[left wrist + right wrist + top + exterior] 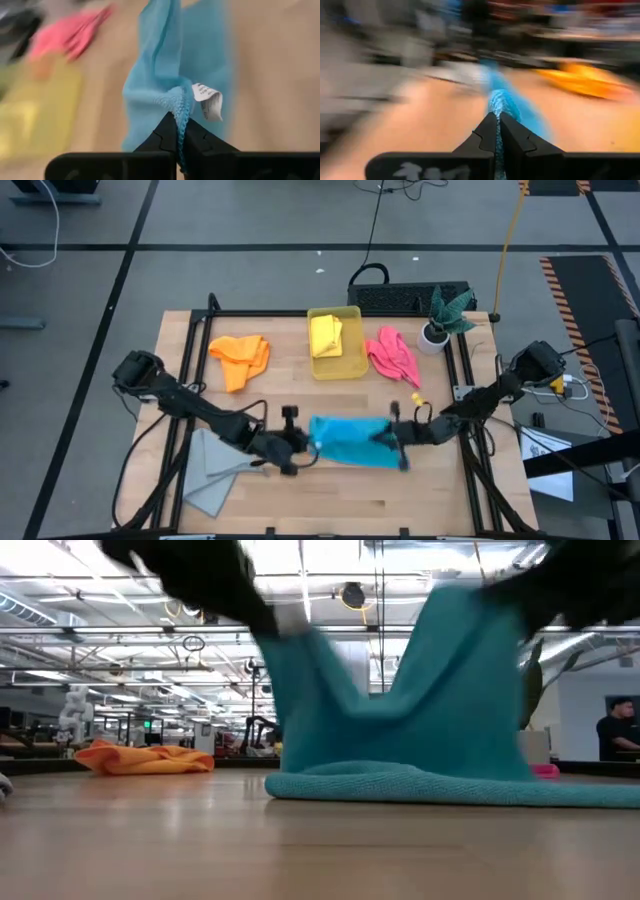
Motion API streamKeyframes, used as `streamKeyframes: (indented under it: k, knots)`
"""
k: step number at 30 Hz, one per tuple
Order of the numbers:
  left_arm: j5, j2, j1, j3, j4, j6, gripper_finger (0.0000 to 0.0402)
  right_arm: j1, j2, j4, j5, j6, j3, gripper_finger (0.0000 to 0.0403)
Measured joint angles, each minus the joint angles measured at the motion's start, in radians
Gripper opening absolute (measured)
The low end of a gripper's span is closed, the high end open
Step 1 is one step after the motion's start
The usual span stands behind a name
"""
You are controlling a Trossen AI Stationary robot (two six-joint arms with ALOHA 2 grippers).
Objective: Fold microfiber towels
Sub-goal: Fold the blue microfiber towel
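Left hand [179, 131] and right hand [498, 127] each pinch an edge of the blue towel [350, 443], lifting it at the near-centre desk [300, 395]; its lower part rests flat.

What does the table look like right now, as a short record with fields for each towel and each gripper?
blue towel: front centre, held at both ends, middle sagging to the table
left gripper: shut on the blue towel's hemmed corner, by its white tag
right gripper: shut on the blue towel's other end
orange towel: crumpled, back left
yellow towel: in the yellow bin
pink towel: crumpled, beside the bin
grey towel: front left
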Motion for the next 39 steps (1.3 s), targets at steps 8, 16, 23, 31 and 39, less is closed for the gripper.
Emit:
streamKeyframes:
  k: [8,16,23,31,39]
  knots:
    - [0.097,-0.08,-0.145,0.001,0.296,0.17,0.0004,0.097,-0.001,0.365,-0.494,-0.043,0.098,0.0004]
    - [-0.303,-0.09,-0.094,0.002,0.181,0.066,0.0004,0.147,-0.001,0.29,0.242,-0.253,0.113,0.0004]
    - [-0.391,-0.004,0.074,-0.021,-0.023,-0.205,0.0005,0.069,0.0,-0.054,0.863,-0.134,0.054,0.0004]
    - [-0.379,0.1,0.134,-0.05,0.005,-0.259,0.0005,0.011,0.0,-0.117,0.774,0.067,-0.032,0.0004]
    - [-0.326,-0.02,0.002,-0.05,0.093,-0.157,0.0004,0.091,0.0,0.28,0.382,-0.176,-0.032,0.0004]
